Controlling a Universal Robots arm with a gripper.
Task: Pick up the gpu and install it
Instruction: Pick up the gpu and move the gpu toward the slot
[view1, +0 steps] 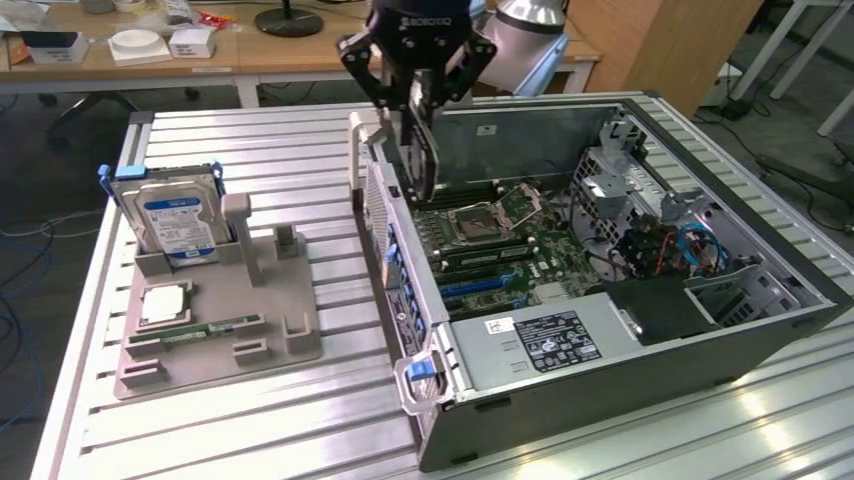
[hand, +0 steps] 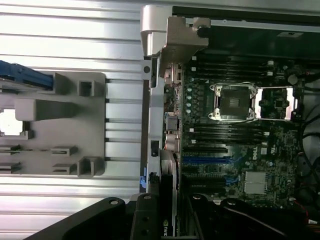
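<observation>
My gripper (view1: 416, 100) is shut on the gpu (view1: 424, 155), a thin dark card that hangs on edge below the fingers. It hovers over the rear wall of the open computer case (view1: 747, 330), beside the motherboard (view1: 514, 250). In the wrist view the gpu (hand: 168, 210) runs edge-on away from the gripper (hand: 170, 220), along the case's rear wall and next to the motherboard (hand: 240, 150). Blue expansion slots (hand: 207, 161) lie just inside that wall. The card stands above the board, apart from the slots.
On the exterior view's left a grey holder block (view1: 254, 330) carries the blue-labelled hard drive (view1: 174, 215), a CPU chip (view1: 163, 303) and a RAM stick (view1: 200, 328). The case lies on a slatted metal table (view1: 240, 430). Cables and drive bays (view1: 667, 240) crowd the case's far side.
</observation>
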